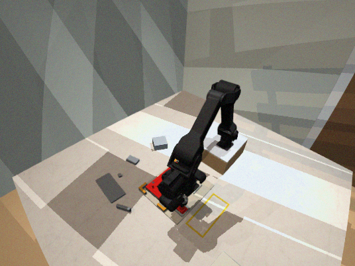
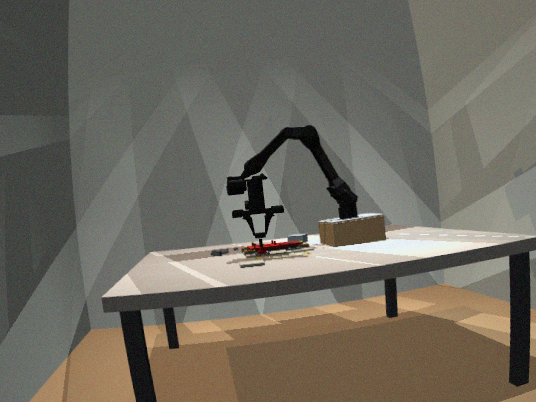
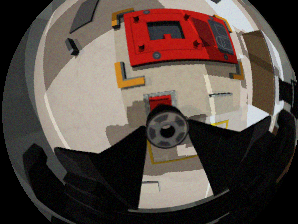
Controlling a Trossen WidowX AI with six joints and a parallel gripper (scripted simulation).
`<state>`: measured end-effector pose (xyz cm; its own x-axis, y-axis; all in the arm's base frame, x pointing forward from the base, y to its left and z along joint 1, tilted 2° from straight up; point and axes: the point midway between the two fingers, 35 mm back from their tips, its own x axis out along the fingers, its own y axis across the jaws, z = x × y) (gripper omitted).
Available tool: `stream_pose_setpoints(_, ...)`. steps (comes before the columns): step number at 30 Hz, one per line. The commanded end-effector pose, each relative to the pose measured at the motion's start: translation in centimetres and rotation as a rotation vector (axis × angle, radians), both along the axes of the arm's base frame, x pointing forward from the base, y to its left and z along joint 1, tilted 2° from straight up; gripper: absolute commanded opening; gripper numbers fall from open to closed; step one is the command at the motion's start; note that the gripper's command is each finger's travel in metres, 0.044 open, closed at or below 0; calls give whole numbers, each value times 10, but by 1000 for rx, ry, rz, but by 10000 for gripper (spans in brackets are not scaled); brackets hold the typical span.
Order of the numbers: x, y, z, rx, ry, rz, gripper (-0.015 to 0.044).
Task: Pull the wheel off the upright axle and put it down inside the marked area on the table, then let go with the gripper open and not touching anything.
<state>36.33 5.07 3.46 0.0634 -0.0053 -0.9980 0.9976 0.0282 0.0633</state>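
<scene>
A: Where is the hand (image 3: 166, 137) and what is it doing?

B: It is clamped on the wheel (image 3: 166, 129), a small dark disc with a pale hub. In the wrist view the two fingers converge on it from either side, and the wheel's flat face looks straight at the camera, so its axis runs along the hand, roughly vertical.

A: And relative to the red base plate (image 3: 178, 35)?

B: The wheel sits off the plate's near edge, just past a small red block (image 3: 160, 103). From the side, the hand (image 2: 259, 233) points straight down with its tips just above the red base plate (image 2: 272, 245); whether the wheel has left the axle I cannot tell.

A: The marked area?

B: A yellow outline (image 1: 207, 215) lies just beside the plate's corner, on the side away from the grey pieces. The arm's shadow falls across it.

A: What else is near the plate?

B: Orange corner brackets (image 1: 142, 188) hug it. On its far side, apart from it, lie a flat dark slab (image 1: 110, 187), a short bar (image 1: 123, 207), a tiny cube (image 1: 120, 175) and two grey blocks (image 1: 159, 142).

A: The surface and room?

B: A pale, patchy counter (image 2: 350, 260) on dark legs, a tan floor and grey faceted walls. The arm's base stands on a box (image 1: 228, 153) behind the plate. The counter edge beyond the outline is well apart.
</scene>
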Motion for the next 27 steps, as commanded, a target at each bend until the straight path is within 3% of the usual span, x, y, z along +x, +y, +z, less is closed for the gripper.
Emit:
stream_pose_setpoints(1,0,0,13,2,-4,0,0)
stream_pose_setpoints(5,-3,0,33,2,-3,0,0)
stream_pose_setpoints(10,-3,3,26,1,-3,0,0)
stream_pose_setpoints(27,-44,68,29,7,0,0,0)
